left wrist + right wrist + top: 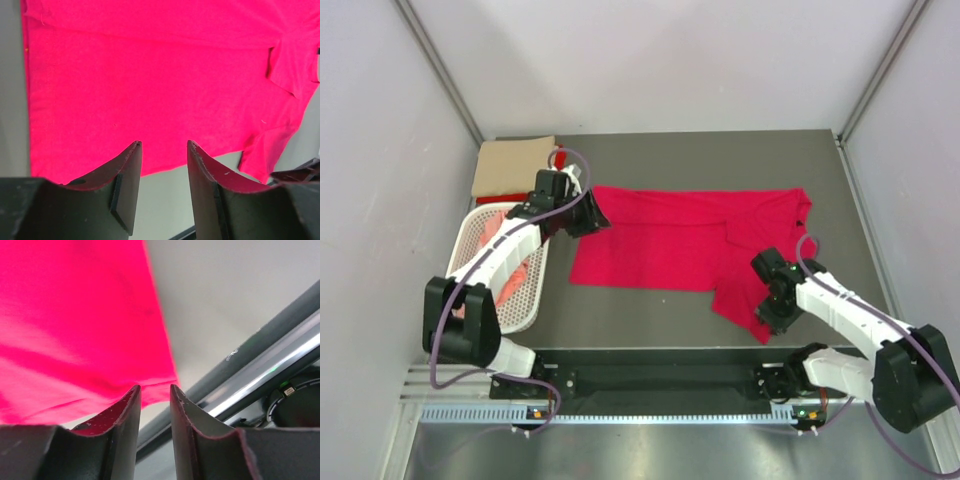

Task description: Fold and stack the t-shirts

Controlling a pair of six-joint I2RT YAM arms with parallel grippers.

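A bright crimson t-shirt lies spread flat across the middle of the table, one sleeve folded down toward the near right. My left gripper hovers at the shirt's far left corner. In the left wrist view it is open, with bare table between the jaws and the red cloth just beyond the tips. My right gripper sits over the near right sleeve. Its jaws stand a narrow gap apart with nothing between them, and the sleeve's hem lies just ahead.
A folded tan t-shirt rests at the back left corner. A white mesh basket on the left holds salmon pink cloth. The dark front rail runs close to the right gripper. Grey walls enclose the table.
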